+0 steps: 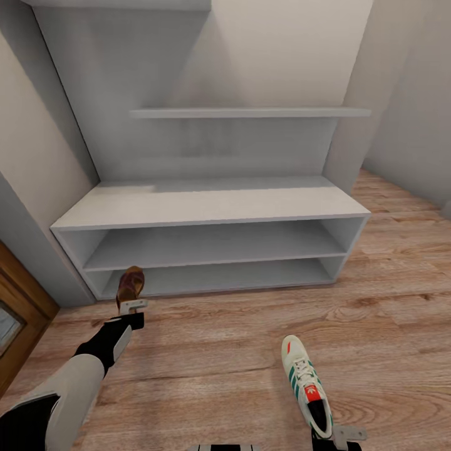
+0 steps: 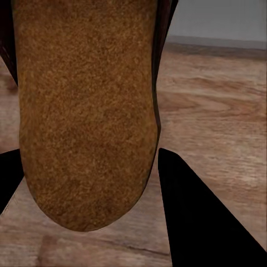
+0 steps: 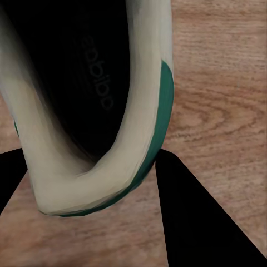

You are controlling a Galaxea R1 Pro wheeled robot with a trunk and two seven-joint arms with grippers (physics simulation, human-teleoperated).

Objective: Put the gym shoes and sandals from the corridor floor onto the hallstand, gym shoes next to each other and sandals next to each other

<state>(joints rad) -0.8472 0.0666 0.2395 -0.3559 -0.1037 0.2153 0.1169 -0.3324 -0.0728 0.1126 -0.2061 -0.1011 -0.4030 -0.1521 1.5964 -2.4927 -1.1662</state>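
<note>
A thin grey floating wall shelf [image 1: 250, 113] hangs above; a wooden door [image 1: 15, 307] stands left.

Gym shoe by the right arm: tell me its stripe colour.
Green stripes on the gym shoe, clearest in the head view.

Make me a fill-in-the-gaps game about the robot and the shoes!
1. The left claw holds a brown ____.
2. The right claw grips the gym shoe by its ____.
3. The shelves of the hallstand have ____ shoes on them.
4. The floor is made of ____.

Missing words: sandal; heel; no; wood
</note>
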